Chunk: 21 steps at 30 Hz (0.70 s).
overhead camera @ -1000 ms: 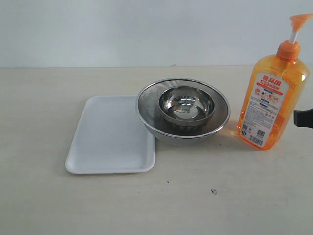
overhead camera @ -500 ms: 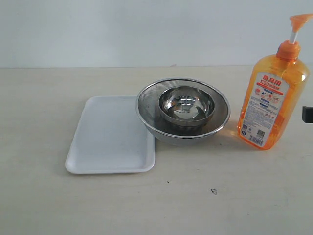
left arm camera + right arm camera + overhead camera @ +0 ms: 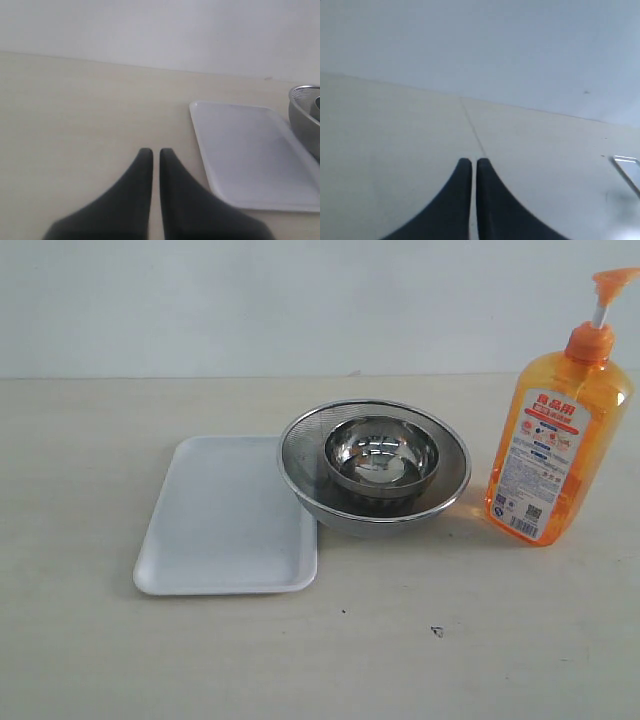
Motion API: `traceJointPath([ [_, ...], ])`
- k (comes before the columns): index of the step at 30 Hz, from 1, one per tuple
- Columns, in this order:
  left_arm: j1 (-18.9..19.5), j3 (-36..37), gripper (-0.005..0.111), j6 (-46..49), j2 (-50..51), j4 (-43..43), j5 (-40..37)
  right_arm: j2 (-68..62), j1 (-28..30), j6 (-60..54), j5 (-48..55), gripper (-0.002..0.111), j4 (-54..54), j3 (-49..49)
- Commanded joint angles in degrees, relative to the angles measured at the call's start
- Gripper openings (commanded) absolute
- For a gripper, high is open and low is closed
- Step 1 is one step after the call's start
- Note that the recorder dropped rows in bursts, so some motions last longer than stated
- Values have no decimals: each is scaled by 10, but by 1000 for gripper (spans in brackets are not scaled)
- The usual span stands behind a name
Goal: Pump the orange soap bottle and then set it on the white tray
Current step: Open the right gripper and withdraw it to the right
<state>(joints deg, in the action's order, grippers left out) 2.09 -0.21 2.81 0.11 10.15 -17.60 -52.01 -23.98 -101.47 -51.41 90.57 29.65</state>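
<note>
A pale beige table [image 3: 500, 640] runs back to a plain light wall. The orange soap bottle [image 3: 555, 455] stands upright on the table's right side with its pump head raised, just beside the large steel bowl [image 3: 300, 465], which holds a smaller bowl [image 3: 381, 455]. The white tray [image 3: 225, 515] lies flat to the left of the bowls, its right edge at the large bowl's rim, well apart from the bottle. The dark tip seen at the right edge near the bottle a second ago, and smaller half a second ago, has left the exterior view. The left hand [image 3: 156, 152] and right hand [image 3: 473, 162] each show fingers nearly together with a thin slit between, holding nothing.
</note>
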Motion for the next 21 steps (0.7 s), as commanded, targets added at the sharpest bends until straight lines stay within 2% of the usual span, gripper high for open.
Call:
traceJointPath([
  [1,2,2,5,-3,-1,-2,7,73,61,-85,51,0,33,45],
  [4,2,2,5,-3,-1,-2,7,120,81,-200,112,0,94,94],
  [11,2,2,5,-3,-1,-2,7,161,81,-206,141,0,94,184],
  [16,2,2,5,-3,-1,-2,7,159,81,-206,105,0,94,191],
  [18,2,2,5,-3,-1,-2,7,159,80,-206,137,0,94,191],
  [19,2,2,5,-3,-1,-2,7,159,80,-198,145,0,94,191],
  [20,2,2,5,-3,-1,-2,7,159,80,-84,153,0,94,192],
  [21,2,2,5,-3,-1,-2,7,159,80,-22,146,0,94,192],
])
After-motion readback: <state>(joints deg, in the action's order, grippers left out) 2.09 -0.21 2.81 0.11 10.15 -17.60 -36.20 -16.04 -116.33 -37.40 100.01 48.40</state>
